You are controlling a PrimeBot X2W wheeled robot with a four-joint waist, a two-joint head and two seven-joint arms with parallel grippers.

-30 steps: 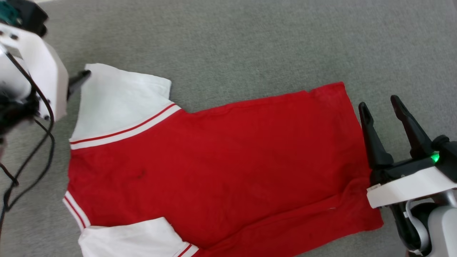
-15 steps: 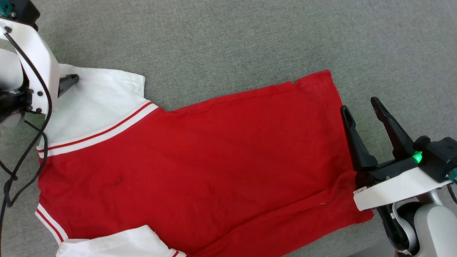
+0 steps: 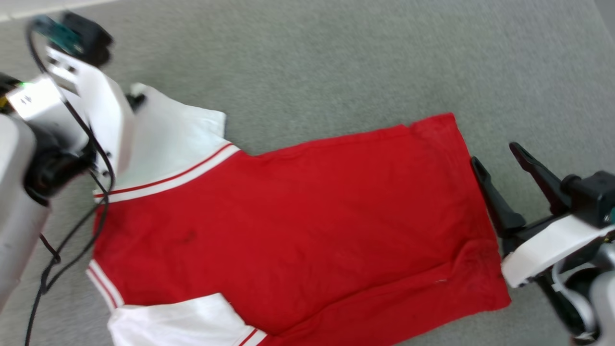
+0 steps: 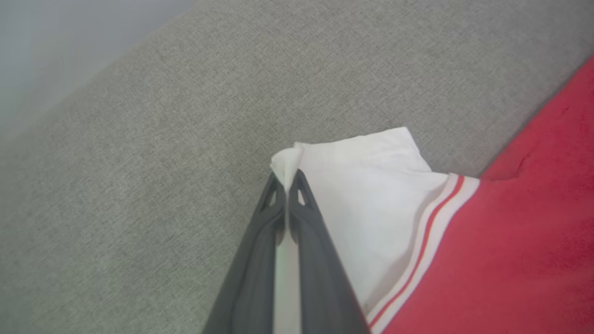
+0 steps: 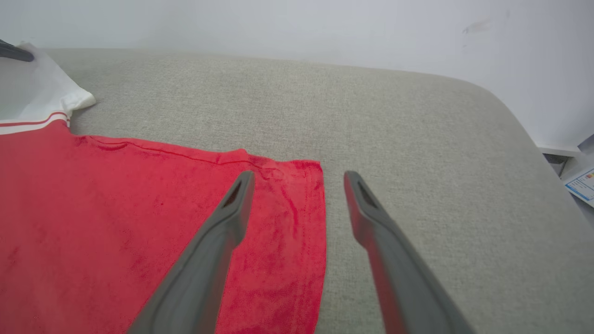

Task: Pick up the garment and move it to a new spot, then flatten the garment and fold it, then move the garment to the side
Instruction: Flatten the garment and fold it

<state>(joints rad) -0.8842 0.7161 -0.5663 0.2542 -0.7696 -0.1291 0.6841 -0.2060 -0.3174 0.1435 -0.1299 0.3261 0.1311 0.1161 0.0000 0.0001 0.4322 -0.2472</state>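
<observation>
Lying spread on a grey cloth surface (image 3: 336, 57): garment (image 3: 288, 216), red, plain side up, white sleeves toward the robot's left, hem toward its right. Far sleeve (image 4: 366, 185): white, red-and-white stripe trim at the seam, outer corner bunched and pinched. Left claw (image 4: 287, 181): fingers together, clamped on that sleeve corner; black cable (image 3: 72, 230) hangs from its arm. Right claw (image 5: 298, 176): fingers apart, holding nothing, set at the hem, one finger over the red cloth, the other over bare surface just beside it; contact with the cloth cannot be told. Near sleeve (image 3: 168, 322): flat, at the lower edge of the head view.
</observation>
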